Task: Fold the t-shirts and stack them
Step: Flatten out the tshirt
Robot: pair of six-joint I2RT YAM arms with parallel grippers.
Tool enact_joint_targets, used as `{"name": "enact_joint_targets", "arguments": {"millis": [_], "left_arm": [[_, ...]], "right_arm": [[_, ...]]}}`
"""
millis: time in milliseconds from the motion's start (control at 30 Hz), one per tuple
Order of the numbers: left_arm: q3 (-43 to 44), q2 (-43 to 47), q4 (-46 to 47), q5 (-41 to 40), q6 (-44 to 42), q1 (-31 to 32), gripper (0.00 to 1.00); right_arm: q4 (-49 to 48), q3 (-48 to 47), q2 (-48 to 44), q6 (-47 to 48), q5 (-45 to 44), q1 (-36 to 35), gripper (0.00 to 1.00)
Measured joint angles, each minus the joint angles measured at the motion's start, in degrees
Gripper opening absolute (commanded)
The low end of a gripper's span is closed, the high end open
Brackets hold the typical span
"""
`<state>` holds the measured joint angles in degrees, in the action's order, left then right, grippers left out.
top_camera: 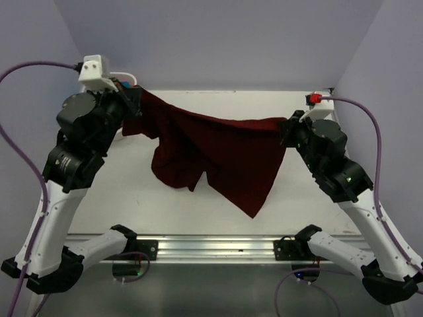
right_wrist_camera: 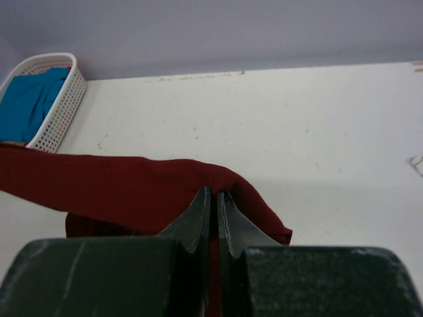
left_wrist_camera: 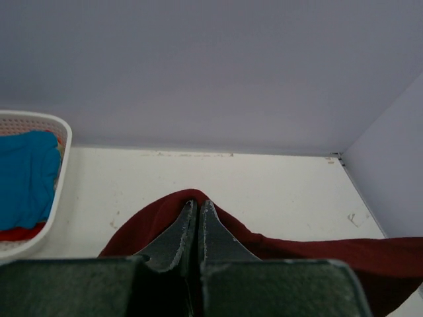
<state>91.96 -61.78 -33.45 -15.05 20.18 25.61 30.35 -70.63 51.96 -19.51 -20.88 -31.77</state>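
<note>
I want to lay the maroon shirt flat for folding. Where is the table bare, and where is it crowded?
Bare table shows between the maroon shirt and the back wall, and between its hanging tip and the near rail. Crowded: the far-left corner, where the white basket holds a turquoise shirt.

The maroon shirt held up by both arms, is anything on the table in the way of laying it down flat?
Nothing visible is. The maroon shirt hangs over bare table; the white basket with the turquoise shirt sits off to the left, apart from it. The patch right under the cloth is hidden.
</note>
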Motion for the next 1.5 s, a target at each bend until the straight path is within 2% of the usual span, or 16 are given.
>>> {"name": "enact_joint_targets", "arguments": {"millis": [200,467,733,900,1100,1300,1400,1500], "left_arm": [[1.3,7.1,3.8,-0.6,-4.2,0.0,0.00],[4.1,12.6,6.4,5.4,-7.5,0.0,0.00],[10.6,16.2,6.5,13.5,-7.8,-0.3,0.00],[12.4,17.2,7.3,15.7,-7.9,-2.7,0.00],[8.3,11.5,8.3,12.3,-9.9,-3.1,0.00],[7.1,-6.3,7.1,10.4,-11.4,-3.5,0.00],[6.1,-9.3,4.8,11.2,-11.3,-3.5,0.00],[3.3,-4.7,4.6,12.9,-11.2,-3.5,0.00]], "right_arm": [[-4.9,-3.0,-0.8,6.4,-0.5,-0.1,0.00],[-11.4,-7.2,-7.0,13.4,2.4,-0.1,0.00],[-12.4,-9.5,-13.5,15.5,7.0,-0.2,0.00],[-12.5,-10.4,-13.0,15.5,7.0,-0.5,0.00],[-12.2,-11.6,-3.8,15.5,0.9,-0.4,0.00],[-10.0,-13.0,9.0,15.4,-1.9,-0.1,0.00],[-8.9,-13.0,8.5,15.1,0.4,-0.1,0.00],[-8.4,-12.2,3.0,14.6,4.2,-0.1,0.00]]}}
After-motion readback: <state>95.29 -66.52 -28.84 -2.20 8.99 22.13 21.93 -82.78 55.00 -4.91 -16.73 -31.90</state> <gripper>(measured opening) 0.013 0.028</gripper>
